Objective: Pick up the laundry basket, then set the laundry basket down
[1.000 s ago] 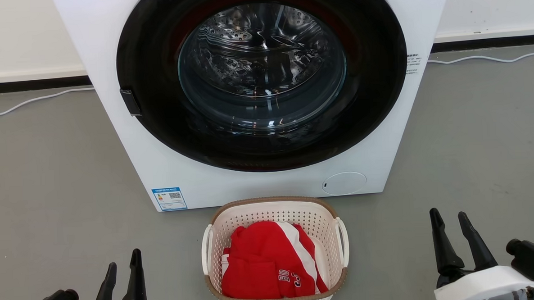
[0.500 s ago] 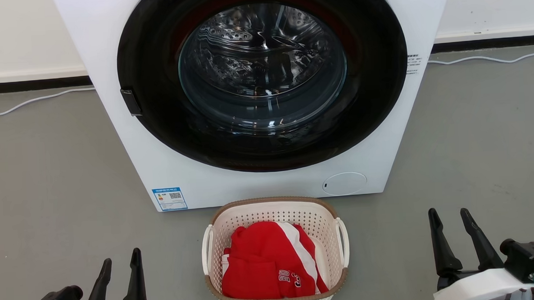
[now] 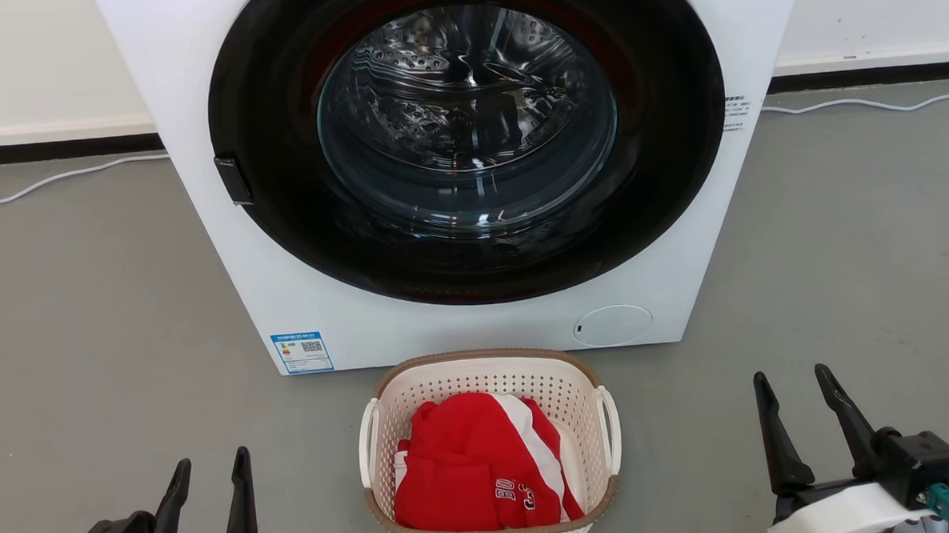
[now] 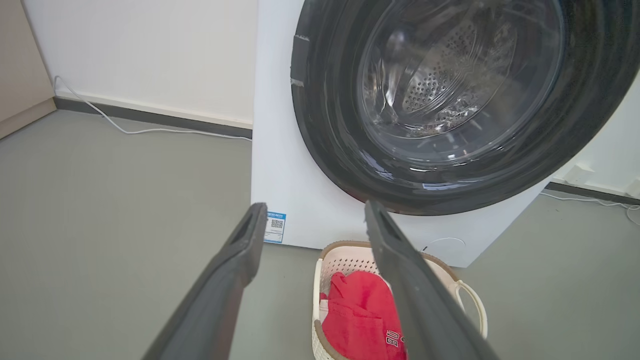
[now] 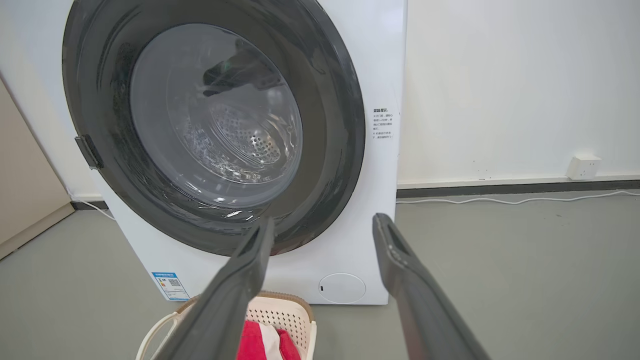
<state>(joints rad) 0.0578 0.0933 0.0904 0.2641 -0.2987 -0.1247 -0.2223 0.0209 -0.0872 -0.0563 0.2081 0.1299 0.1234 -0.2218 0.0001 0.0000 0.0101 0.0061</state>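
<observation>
Both claws are being held wide open, with nothing being gripped. The left claw [image 3: 212, 460] and the right claw [image 3: 791, 374] are being poised over the grey floor [image 3: 85, 331], one at either side of the small cream-white perforated plastic laundry basket [image 3: 448, 384], each well apart from it. The laundry basket, brown-rimmed with white loop handles, is being borne by the floor just in front of the white front-loading washing machine [image 3: 284, 307]. A crumpled red and white garment [image 3: 467, 467] is being carried inside it.
</observation>
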